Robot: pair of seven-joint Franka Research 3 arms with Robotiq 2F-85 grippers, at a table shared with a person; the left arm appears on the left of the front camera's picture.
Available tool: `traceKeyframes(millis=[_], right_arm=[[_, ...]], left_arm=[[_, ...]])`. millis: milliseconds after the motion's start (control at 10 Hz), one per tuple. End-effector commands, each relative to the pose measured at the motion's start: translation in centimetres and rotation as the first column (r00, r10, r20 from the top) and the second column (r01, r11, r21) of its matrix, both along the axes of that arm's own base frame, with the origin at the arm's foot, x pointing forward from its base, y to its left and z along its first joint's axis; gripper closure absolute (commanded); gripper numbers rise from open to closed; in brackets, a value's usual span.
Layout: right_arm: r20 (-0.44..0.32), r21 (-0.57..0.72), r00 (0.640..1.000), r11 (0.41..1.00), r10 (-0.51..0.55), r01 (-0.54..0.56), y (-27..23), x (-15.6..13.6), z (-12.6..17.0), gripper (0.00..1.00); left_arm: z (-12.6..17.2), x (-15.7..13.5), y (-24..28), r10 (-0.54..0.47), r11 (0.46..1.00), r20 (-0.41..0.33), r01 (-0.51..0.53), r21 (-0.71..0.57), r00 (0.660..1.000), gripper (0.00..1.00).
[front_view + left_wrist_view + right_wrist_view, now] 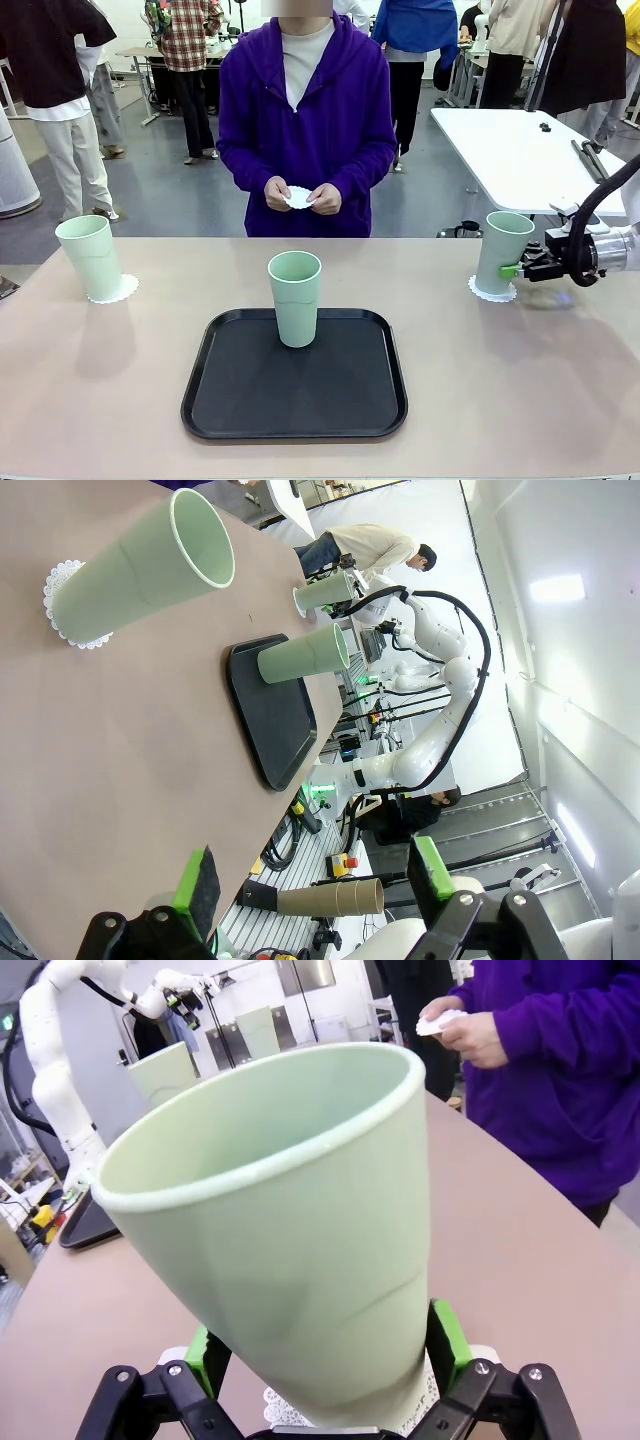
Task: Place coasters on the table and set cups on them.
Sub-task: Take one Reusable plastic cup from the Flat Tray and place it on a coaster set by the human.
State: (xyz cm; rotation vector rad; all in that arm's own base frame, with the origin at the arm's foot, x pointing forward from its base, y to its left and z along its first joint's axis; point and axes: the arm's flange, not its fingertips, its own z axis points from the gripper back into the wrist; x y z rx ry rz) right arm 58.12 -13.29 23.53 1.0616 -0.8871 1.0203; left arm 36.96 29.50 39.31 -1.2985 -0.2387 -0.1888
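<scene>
An open robotics lab: a white robot arm (pixel 462 675) at the counter (pixel 520 400), an emergency-stop button (pixel 345 862) below, a white table (pixel 510 150) and standing people (pixel 190 60) on grey floor (pixel 170 205) behind.

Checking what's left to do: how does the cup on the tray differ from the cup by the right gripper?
The tray cup stands on the black tray, no coaster beneath; the right-hand cup stands on a coaster on the table. The open right gripper flanks the right-hand cup's base; the tray cup stands free of any gripper. Both are upright, mint-green, same shape.
</scene>
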Motion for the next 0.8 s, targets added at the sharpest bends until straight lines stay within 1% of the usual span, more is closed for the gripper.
traceKeyframes(millis=[0,400,600,700], right_arm=[[-0.042,-0.013,0.999,1.000,0.019,-0.020,-0.6,1.0,-0.1,0.00],[-0.059,-0.025,0.998,1.000,-0.003,0.001,-1.9,1.1,-0.2,0.00],[-0.083,-0.046,0.996,0.999,-0.025,0.021,-3.3,0.6,-0.2,0.00],[-0.077,-0.060,0.996,0.997,-0.043,0.039,-4.1,0.1,0.3,0.00]], left_arm=[[0.2,-0.1,0.0,0.004,1.000,-0.004,-0.004,0.010,1.000,0.00],[0.2,-0.1,0.0,0.004,1.000,-0.004,-0.004,0.010,1.000,0.00],[0.2,-0.1,0.0,0.004,1.000,-0.004,-0.004,0.010,1.000,0.00],[0.2,-0.1,0.0,0.004,1.000,-0.004,-0.004,0.010,1.000,0.00]])
